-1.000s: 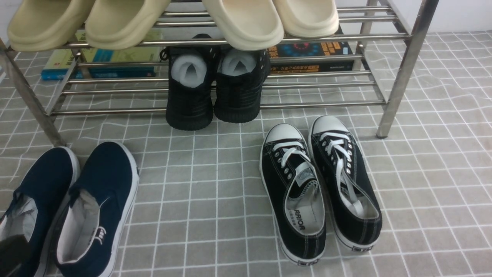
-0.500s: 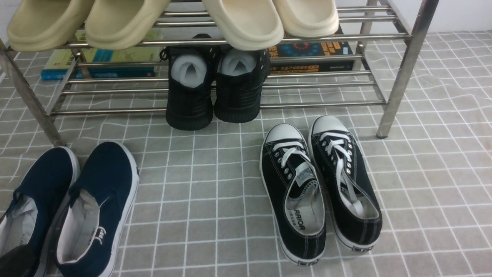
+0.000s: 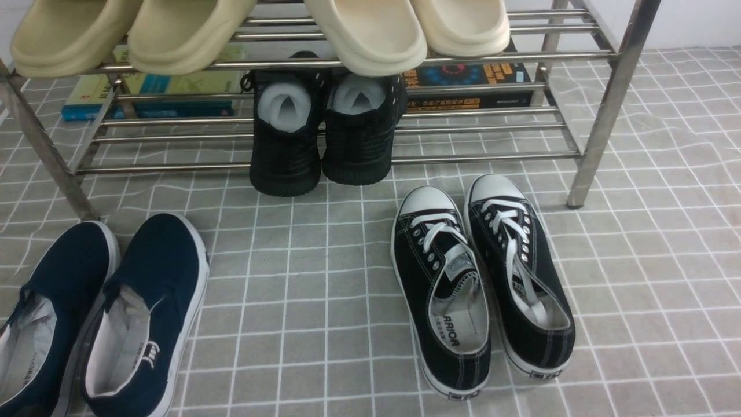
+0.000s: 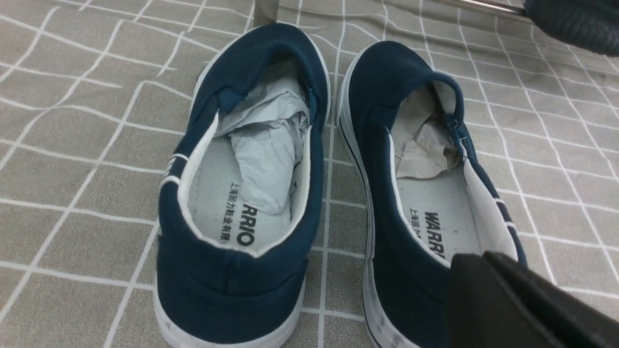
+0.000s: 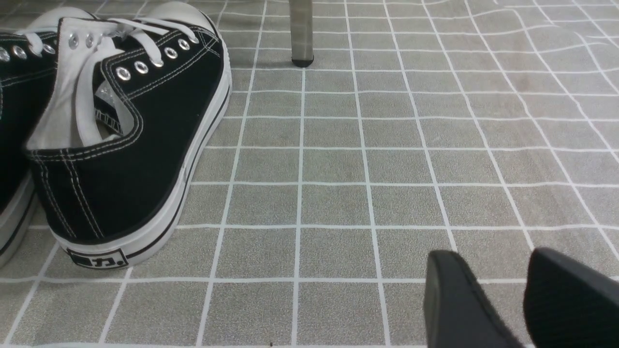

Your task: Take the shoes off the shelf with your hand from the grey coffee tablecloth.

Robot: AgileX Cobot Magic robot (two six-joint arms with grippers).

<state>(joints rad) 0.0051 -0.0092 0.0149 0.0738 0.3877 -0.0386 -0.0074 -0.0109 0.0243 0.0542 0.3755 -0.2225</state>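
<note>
The navy-blue slip-on shoes (image 3: 110,313) stand side by side on the grey grid tablecloth (image 3: 324,301) at the front left, in front of the silver shelf (image 3: 492,156). In the left wrist view the shoes (image 4: 251,159) show white paper stuffing and light lining. My left gripper (image 4: 483,258) is shut and empty, just behind the heel of one navy shoe (image 4: 411,159). My right gripper (image 5: 488,261) is open and empty, low over the cloth beside a black lace-up sneaker (image 5: 130,140). Neither gripper shows in the front view.
Black lace-up sneakers (image 3: 480,278) lie on the cloth at centre right. All-black knit shoes (image 3: 324,133) sit on the shelf's lower tier, with books (image 3: 150,92) behind. Cream slippers (image 3: 260,29) sit on the upper tier. A shelf leg (image 5: 301,34) stands ahead of the right gripper.
The dark shape of my left gripper at the front view's bottom left corner has drawn back out of that view. The shoes have not moved.
</note>
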